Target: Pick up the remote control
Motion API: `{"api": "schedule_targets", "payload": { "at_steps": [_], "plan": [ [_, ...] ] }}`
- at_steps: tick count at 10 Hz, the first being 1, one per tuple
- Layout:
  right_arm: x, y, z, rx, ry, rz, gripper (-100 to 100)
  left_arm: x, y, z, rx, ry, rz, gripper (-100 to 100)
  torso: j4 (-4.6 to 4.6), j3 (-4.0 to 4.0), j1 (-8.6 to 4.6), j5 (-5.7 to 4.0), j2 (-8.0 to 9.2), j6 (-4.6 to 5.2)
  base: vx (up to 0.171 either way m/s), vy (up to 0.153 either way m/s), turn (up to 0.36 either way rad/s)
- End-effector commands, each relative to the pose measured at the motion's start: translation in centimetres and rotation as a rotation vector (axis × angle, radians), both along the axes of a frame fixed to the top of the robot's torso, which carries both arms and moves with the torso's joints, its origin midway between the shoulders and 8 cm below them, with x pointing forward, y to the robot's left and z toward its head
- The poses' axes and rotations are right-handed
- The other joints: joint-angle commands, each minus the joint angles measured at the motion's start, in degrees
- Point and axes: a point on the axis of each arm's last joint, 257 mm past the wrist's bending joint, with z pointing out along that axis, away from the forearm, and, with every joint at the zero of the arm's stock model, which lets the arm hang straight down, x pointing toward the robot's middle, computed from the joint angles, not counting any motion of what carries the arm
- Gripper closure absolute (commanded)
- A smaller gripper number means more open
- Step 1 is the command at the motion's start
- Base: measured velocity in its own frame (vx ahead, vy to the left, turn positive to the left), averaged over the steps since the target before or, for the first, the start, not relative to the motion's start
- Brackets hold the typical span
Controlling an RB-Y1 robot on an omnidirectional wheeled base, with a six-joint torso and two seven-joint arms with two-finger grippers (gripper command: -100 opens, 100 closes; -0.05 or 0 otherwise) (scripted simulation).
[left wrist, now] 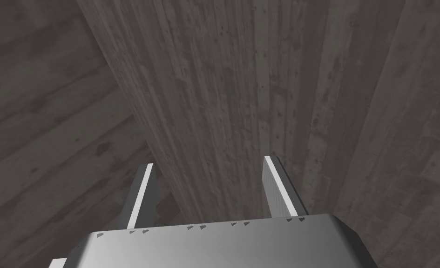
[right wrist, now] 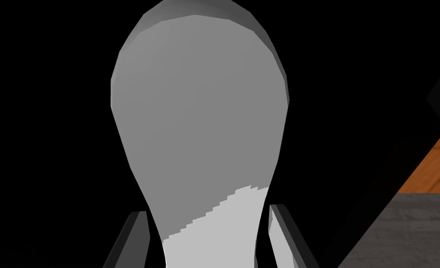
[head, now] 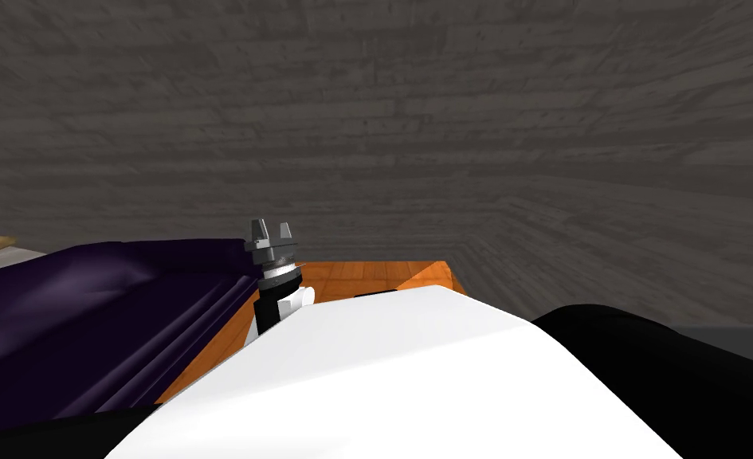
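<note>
Head view: a dark purple sofa [head: 88, 303] lies at the left. Just right of it stands an orange wooden table [head: 351, 275], with grey planks [head: 446, 119] beyond. The left gripper [head: 269, 229] is raised by the table's far left corner and points up and away from the table top. At the table's near edge lies a thin dark sliver, probably the remote control [head: 376, 294]. Most of it is hidden, so this is a judgement.

Left wrist view: the left gripper's fingers [left wrist: 279, 190] stand apart with nothing between them.

Right wrist view: the right gripper [right wrist: 207, 210] also has its fingers spread. A smooth rounded grey shape [right wrist: 200, 116] rises between and beyond them, and what it is cannot be told. A corner of the orange table shows off to one side.

The step in hand appears to be the approach, since neither gripper is at the remote. To do it well, the robot would first need a clearer sight of the remote. It would then turn one gripper to point down over the table, fingers kept apart. These should line up across the remote's narrow width and come down level, so both fingers meet its long sides together
</note>
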Motion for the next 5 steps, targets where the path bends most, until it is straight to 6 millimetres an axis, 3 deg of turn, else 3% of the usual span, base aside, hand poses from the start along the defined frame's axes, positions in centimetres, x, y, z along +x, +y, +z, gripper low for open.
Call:
{"api": "schedule_targets", "payload": {
  "at_steps": [1,4,5],
  "plan": [
    [-0.27,-0.15,0.22,-0.005,0.015,0.052,100,0.00,0.00,0.00,0.000,0.000,0.000,0,0.00,0.00,0.00,0.00,0.00,0.00,0.042,-0.022,-0.133],
    [-0.01,-0.05,0.24,0.001,-0.004,0.004,100,0.00,0.00,0.00,0.000,0.000,0.000,0,-0.04,-0.08,-0.04,0.00,-0.13,-0.07,0.026,-0.012,-0.011],
    [-0.58,-0.06,0.45,-0.005,0.020,0.072,100,0.00,0.00,0.00,0.000,0.000,0.000,0,-0.02,-0.04,0.00,0.02,-0.06,-0.04,0.028,-0.012,-0.152]
  ]
}}
